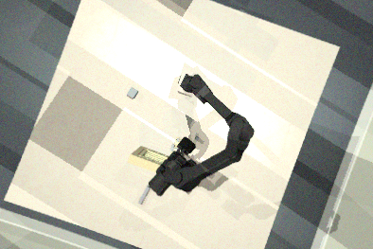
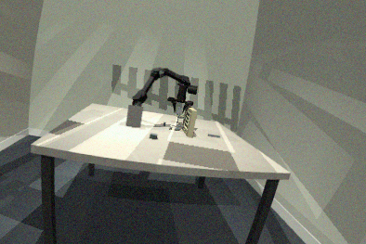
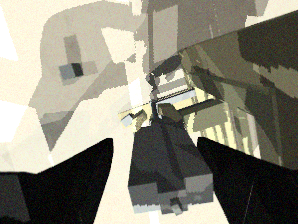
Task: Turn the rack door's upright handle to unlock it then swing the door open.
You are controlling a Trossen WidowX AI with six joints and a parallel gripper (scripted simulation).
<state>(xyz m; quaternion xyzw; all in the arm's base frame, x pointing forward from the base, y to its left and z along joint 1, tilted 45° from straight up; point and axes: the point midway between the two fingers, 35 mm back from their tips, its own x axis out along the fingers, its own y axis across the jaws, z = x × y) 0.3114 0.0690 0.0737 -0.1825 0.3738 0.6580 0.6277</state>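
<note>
My gripper (image 2: 179, 109) (image 3: 155, 143) points down beside the rack. Its fingers stand apart, with a dark handle (image 3: 167, 155) between them and gaps on both sides in the wrist view. In the top view the arm hides most of the handle and fingers. The cream-yellow slotted rack (image 1: 148, 156) (image 2: 191, 122) (image 3: 222, 131) stands upright on the table (image 1: 95, 59) (image 2: 107, 147). The door is mostly hidden beneath the handle and gripper; its angle and the handle's exact turn cannot be told.
A blue-grey block (image 1: 133, 93) (image 2: 153, 136) lies on the table away from the rack. A thin grey bar (image 1: 143, 195) (image 2: 214, 135) lies beyond the rack. Another small grey block (image 3: 70, 71) shows left of the handle in the wrist view. Broad shadows cross the table.
</note>
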